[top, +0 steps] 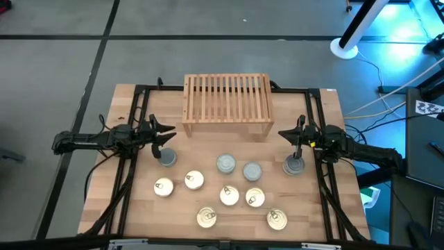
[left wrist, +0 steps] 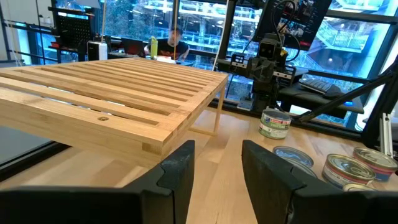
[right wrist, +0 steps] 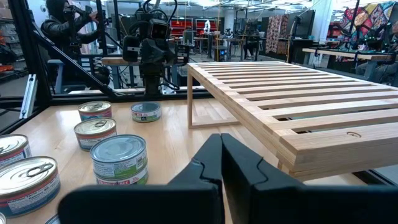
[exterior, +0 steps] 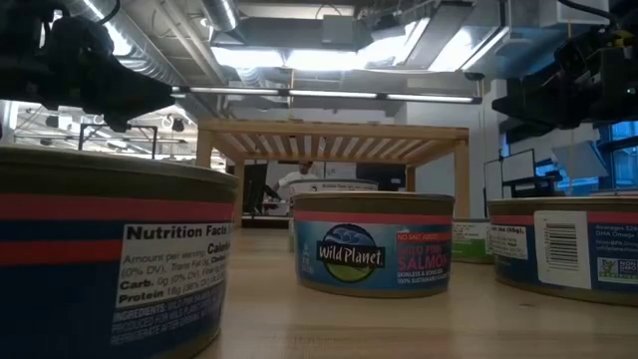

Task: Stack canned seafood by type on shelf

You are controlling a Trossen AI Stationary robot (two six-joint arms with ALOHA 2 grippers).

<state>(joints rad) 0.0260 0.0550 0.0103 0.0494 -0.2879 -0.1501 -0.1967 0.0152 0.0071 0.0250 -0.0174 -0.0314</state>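
Small round seafood tins (top: pixel 229 195) sit lower centre, below your empty slatted light-wood shelf (top: pixel 227 104). Left gripper (top: pixel 168 136) fingers apart, empty; right gripper (top: pixel 285 135) fingers together, empty.

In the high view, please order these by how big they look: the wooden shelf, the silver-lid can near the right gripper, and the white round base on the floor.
1. Shelf, clearly largest.
2. White round base and silver-lid can: similar; the base looks slightly larger, but I would not rank them.

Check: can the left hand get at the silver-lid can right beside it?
Probably yes. The left hand sits open just above that can, nothing between them; the shelf stands clear to the side.
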